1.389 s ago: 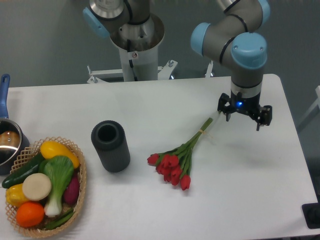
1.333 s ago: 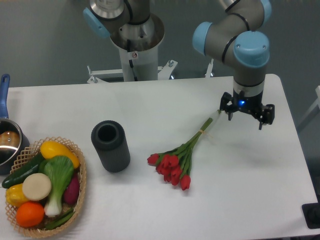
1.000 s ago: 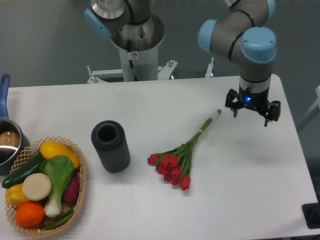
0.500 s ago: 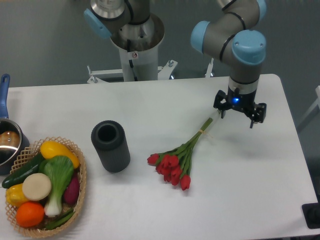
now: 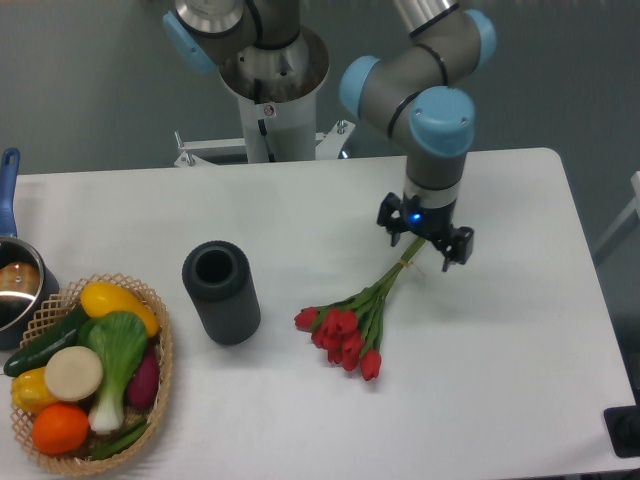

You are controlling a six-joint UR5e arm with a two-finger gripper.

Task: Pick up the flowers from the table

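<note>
A grey wall stands behind the white table (image 5: 520, 330), which fills most of the view. The flowers (image 5: 358, 315) lie flat on the table, a little right of the middle. Their long axis runs diagonally: the red heads point to the near left, and the green stem ends point to the far right. The gripper (image 5: 424, 243) hangs over the stem ends with its two fingers spread apart, one on each side of the stems, and it holds nothing. To the left of the flowers a dark cylinder (image 5: 221, 292) stands upright, apart from them. A basket (image 5: 160, 380) with vegetables sits at the near left edge. Right of the flowers the white surface reaches to the right edge.
</note>
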